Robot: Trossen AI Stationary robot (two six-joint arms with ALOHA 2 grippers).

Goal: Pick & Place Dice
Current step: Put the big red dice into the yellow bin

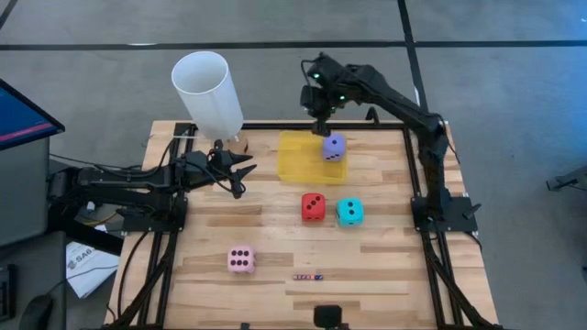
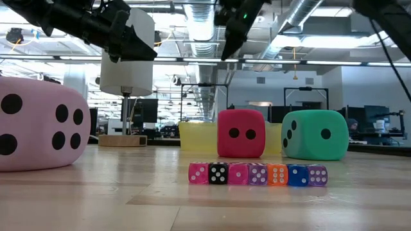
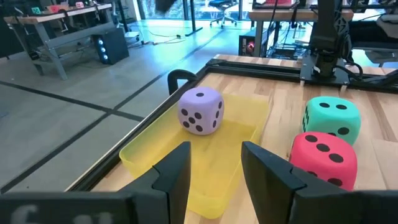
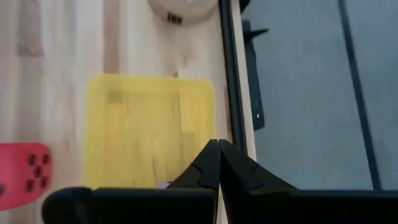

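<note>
From above, the right gripper (image 1: 323, 122) hangs with its fingers pressed together and empty just over the purple die (image 1: 334, 147), which sits in the yellow tray (image 1: 295, 156); the red die (image 1: 313, 206) and cyan die (image 1: 349, 212) lie nearer the table's middle, and the pink die (image 1: 241, 260) well off. In the left wrist view, the left gripper (image 3: 214, 163) waits, fingers apart around nothing, facing that tray. For the next pick, I judge the right fingers should spread fully before dropping squarely over the red die's flat sides.
</note>
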